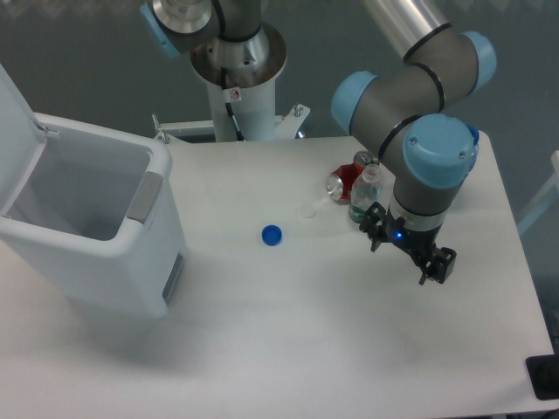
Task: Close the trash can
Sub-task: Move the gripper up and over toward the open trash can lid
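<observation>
1. Right now I see the trash can [96, 236] at the left side of the table [306, 349], a big white bin sitting at an angle, its open mouth facing up.
2. Its lid [16, 131] is swung up and back at the far left edge of my view, partly cut off by the frame, so the bin stands open.
3. On the bin's front wall I can make out a grey panel [145, 197] near the rim and another grey patch lower down.
4. My arm [419, 96] reaches in from the top right, grey links with light blue joint caps.
5. The gripper [410, 251] hangs over the right half of the table, well apart from the bin, with a small blue light showing on the wrist.
6. From this angle I cannot tell whether its fingers are spread or closed; I see nothing in them.
7. A small blue cap [272, 235] lies flat on the table between the bin and the gripper.
8. Just behind the wrist stands a clear bottle [365, 196], upright, partly hidden by the arm.
9. Beside that bottle a red can [341, 183] lies on its side, silver end toward me.
10. A faint clear round thing [307, 210] lies near the can; I cannot say what it is.
</observation>
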`<state>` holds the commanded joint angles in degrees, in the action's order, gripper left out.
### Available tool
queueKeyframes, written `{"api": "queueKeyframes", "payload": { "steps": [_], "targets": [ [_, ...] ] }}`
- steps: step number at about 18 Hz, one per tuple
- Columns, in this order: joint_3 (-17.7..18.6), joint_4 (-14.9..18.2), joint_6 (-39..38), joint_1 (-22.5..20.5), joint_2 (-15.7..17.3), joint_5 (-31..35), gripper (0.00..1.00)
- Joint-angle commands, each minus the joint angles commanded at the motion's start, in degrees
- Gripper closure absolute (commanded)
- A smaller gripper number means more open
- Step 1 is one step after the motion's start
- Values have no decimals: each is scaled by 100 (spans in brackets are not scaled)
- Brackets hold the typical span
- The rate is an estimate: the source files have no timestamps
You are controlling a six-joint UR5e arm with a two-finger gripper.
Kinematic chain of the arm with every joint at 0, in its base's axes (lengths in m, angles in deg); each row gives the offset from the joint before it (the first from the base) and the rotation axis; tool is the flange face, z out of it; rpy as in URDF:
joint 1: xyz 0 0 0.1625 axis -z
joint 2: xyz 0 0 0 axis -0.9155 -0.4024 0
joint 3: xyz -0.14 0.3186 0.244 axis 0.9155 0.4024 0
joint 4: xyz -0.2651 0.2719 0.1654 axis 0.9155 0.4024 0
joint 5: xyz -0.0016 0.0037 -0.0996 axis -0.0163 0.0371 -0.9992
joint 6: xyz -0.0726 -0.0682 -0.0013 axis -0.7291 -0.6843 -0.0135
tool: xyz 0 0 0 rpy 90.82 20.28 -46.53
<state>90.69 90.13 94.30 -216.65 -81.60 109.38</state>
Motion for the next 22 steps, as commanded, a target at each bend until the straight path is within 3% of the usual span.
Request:
{"api": "queueKeyframes", "payload": {
  "steps": [6, 11, 16, 22],
  "targets": [
    [61, 0, -70, 26, 9, -26, 0],
    [509, -298, -202, 53, 149, -79, 0],
    [756, -317, -316, 167, 439, -140, 0],
    [1011, -317, -1765, 387, 1027, -886, 2]
  ]
}}
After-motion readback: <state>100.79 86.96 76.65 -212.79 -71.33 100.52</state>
